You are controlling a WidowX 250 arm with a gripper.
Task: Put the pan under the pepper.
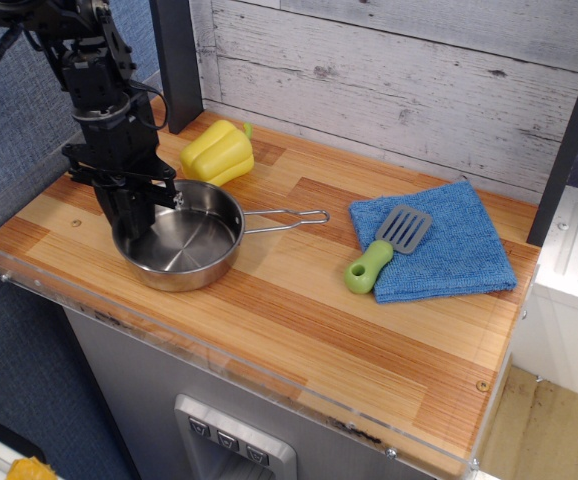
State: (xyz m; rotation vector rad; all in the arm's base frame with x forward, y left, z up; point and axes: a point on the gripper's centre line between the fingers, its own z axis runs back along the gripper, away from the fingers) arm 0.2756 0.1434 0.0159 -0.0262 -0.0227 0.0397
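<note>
The shiny steel pan [191, 243] sits on the wooden counter at the left, its wire-loop handle [287, 215] pointing right. The yellow pepper [217, 151] lies just behind the pan, near the back wall, apart from it. My gripper [135, 222] points down at the pan's left rim, with its fingers straddling the rim and closed on it. The rim under the fingers is hidden.
A blue cloth [449, 262] lies at the right with a grey spatula with a green handle [382, 250] on it. A dark post [174, 60] stands behind the pepper. A clear acrylic lip [219, 365] runs along the counter's front edge.
</note>
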